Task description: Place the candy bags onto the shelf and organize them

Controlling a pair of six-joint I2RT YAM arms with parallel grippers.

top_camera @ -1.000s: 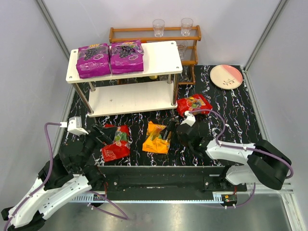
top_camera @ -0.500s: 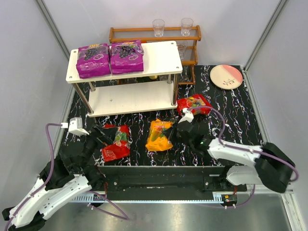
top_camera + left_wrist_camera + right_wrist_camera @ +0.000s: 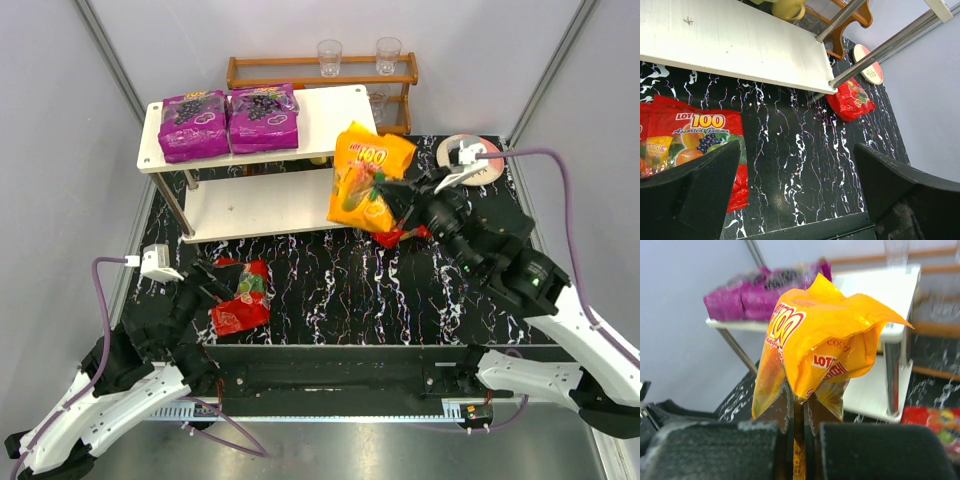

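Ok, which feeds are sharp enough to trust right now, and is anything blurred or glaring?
Right wrist: orange bag sharp, the shelf and purple bags behind it soft. Left wrist: crisp, print on the near red bag readable. Top view: sharp, only mild sheen on the purple bags.

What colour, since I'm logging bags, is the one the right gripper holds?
The bag is orange with red-and-white lettering; the right wrist view shows it best.

Pale grey walls (image 3: pixel 480 50) on three sides; black white-veined bench (image 3: pixel 330 290); brown wooden rack (image 3: pixel 300 78), clear glasses (image 3: pixel 329 55), upper centre.
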